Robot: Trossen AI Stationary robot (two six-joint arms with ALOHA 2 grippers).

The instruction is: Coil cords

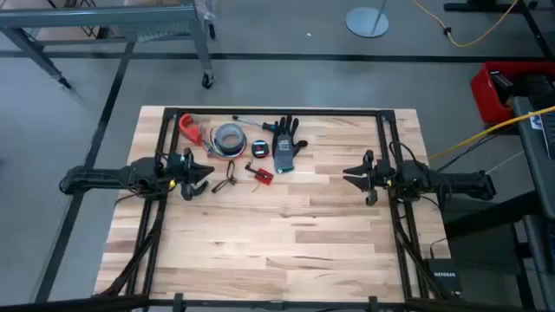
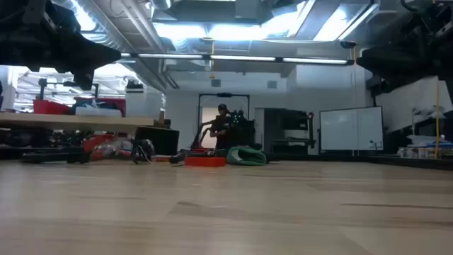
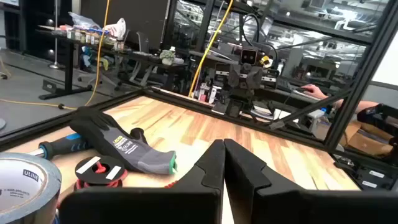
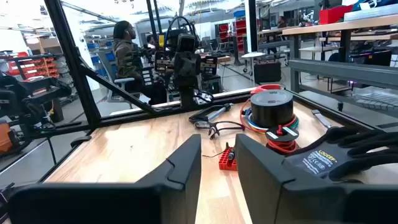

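The cords lie on the far half of the wooden table: a thin black lead (image 1: 227, 178) and a small red connector piece (image 1: 263, 175), which also shows in the right wrist view (image 4: 227, 158) and the low view (image 2: 205, 161). My left gripper (image 1: 201, 178) hovers just left of the lead, with its fingers (image 3: 214, 168) shut and holding nothing. My right gripper (image 1: 354, 179) hovers over the table's right part, with its fingers (image 4: 186, 165) open and holding nothing.
Behind the cords along the far edge lie a red tool (image 1: 187, 126), a grey tape roll (image 1: 230, 139), a small black-and-red disc (image 1: 259, 149) and a dark work glove (image 1: 286, 143). Black frame bars (image 1: 277, 113) border the table. A person (image 4: 127, 53) stands beyond it.
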